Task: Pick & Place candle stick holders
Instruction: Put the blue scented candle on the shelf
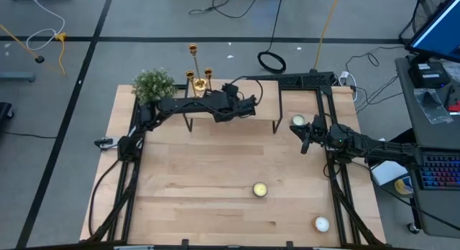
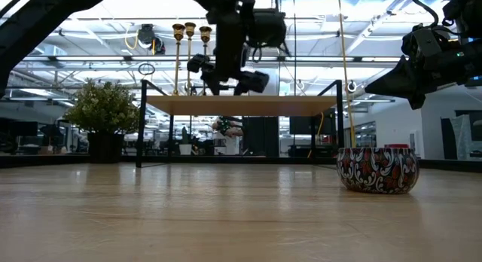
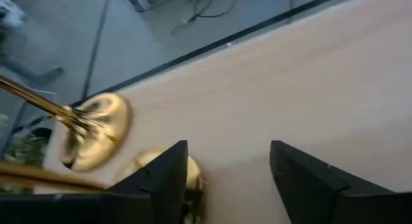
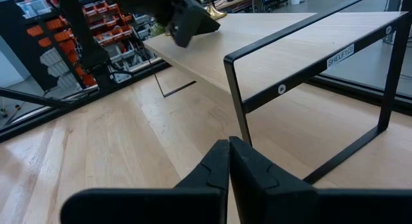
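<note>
Three gold candle stick holders (image 1: 196,72) stand close together on the far left end of a raised shelf (image 1: 262,106) at the far side of the wooden table (image 1: 215,178). A small green plant (image 1: 152,85) sits just to their left. The left gripper (image 1: 248,106) hangs over the shelf, just right of the holders — its jaws are spread and hold nothing. The right gripper (image 1: 305,144) waits by the right end of the shelf, its jaws pressed together. Near it sits a small candle (image 1: 297,121) — two more candles (image 1: 259,190) lie nearer on the table.
</note>
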